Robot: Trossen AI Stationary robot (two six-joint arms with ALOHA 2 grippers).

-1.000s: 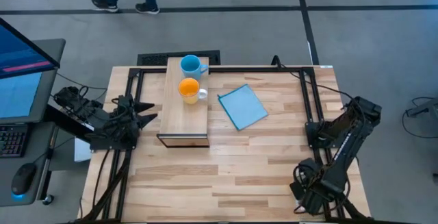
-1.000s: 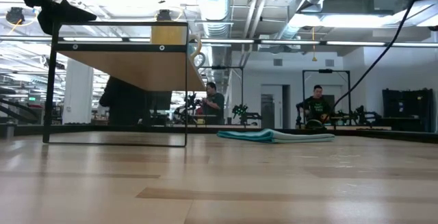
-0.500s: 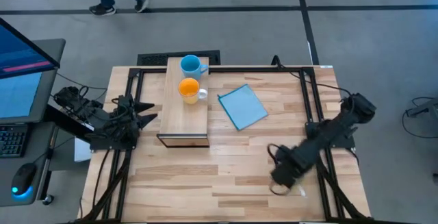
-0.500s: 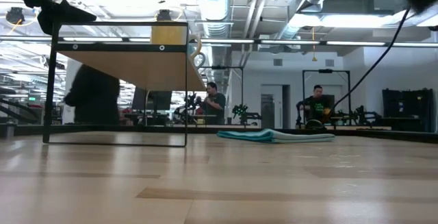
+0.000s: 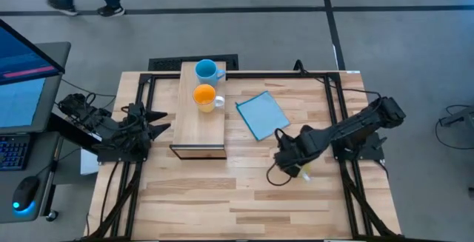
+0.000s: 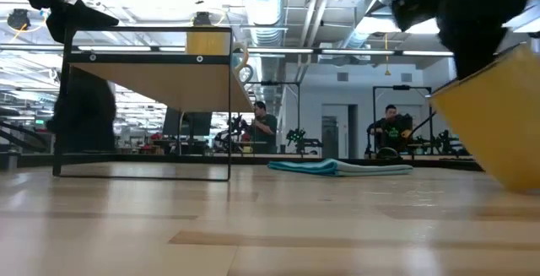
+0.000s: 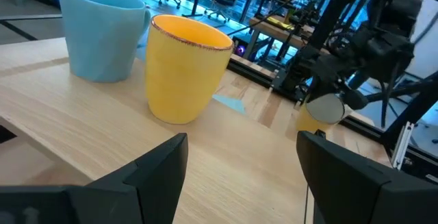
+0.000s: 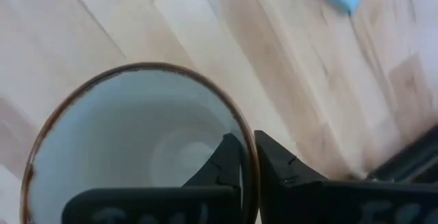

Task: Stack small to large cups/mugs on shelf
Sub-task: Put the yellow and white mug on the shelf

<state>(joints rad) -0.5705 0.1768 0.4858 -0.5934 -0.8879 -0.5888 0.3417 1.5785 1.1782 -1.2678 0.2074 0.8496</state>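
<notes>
While no writing or label can be read on any of the mugs, their insides show well enough: the cream-white mug (image 8: pixel 140 148) is empty, its pale interior ringed by a dark brown rim. The right gripper (image 8: pixel 248 176) is clenched on that rim, one finger inside the mug and one outside, and carries it tilted above the table (image 5: pixel 244 190), near the flat blue sheet (image 5: pixel 261 115) and well apart from the shelf (image 5: pixel 198 135). In the low view its yellowish side fills the right edge, clear of the tabletop. On the shelf the light-blue mug (image 5: pixel 207 69) stands at the far end with the orange mug (image 5: pixel 205 95) just beside it, both upright; the high view shows nothing inside either. The left gripper (image 5: pixel 152 122) waits released beside the shelf's left side.
</notes>
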